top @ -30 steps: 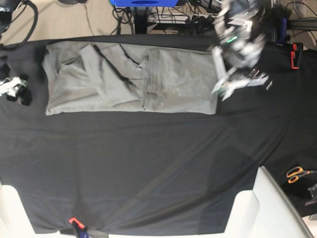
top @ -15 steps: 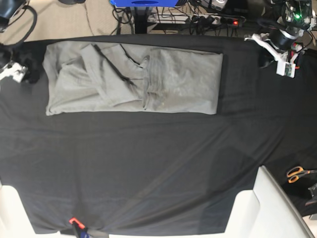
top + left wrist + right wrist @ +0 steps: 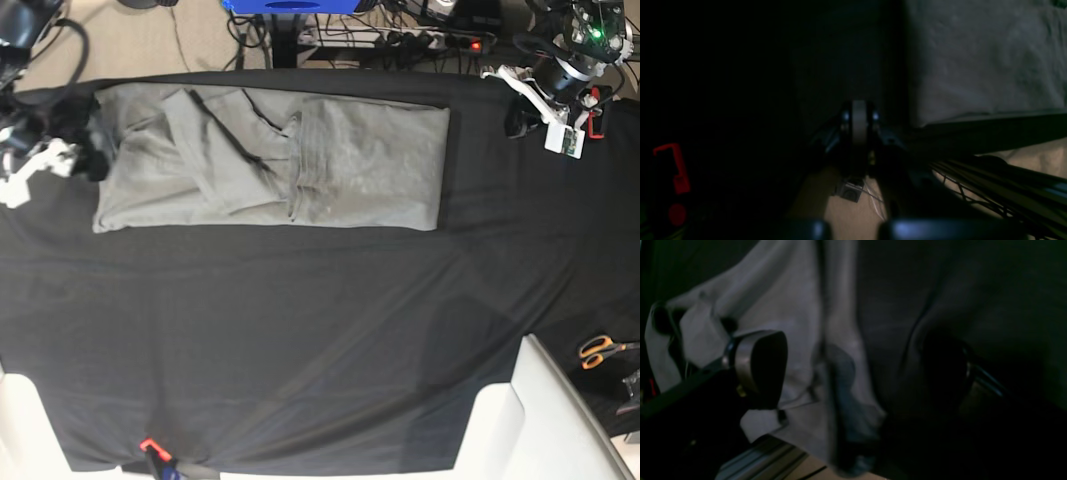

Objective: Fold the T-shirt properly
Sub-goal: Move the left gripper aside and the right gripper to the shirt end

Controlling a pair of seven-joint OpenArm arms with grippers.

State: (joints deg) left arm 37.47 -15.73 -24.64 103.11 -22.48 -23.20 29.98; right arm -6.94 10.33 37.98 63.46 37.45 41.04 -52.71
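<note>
The grey T-shirt (image 3: 270,155) lies folded into a long, wrinkled rectangle across the back of the black table cloth (image 3: 300,330). My right gripper (image 3: 88,160) is at the shirt's left edge. In the right wrist view it (image 3: 853,373) is open, with the jaws wide apart and the shirt's edge (image 3: 790,306) between and beyond them. My left gripper (image 3: 520,118) is off the shirt, to the right of its right edge near the back right corner. In the left wrist view it (image 3: 858,123) looks shut and empty, with the shirt (image 3: 973,60) at upper right.
Orange-handled scissors (image 3: 600,350) lie at the right edge. A red clamp (image 3: 596,110) sits by the left arm and shows in the left wrist view (image 3: 671,166). White blocks stand at the front right (image 3: 540,420) and front left (image 3: 25,430). Cables and a power strip (image 3: 440,40) run behind the table.
My left arm has pulled away from the shirt's right edge to the back right corner. My right gripper has moved right, up to the shirt's left edge. The shirt has not moved.
</note>
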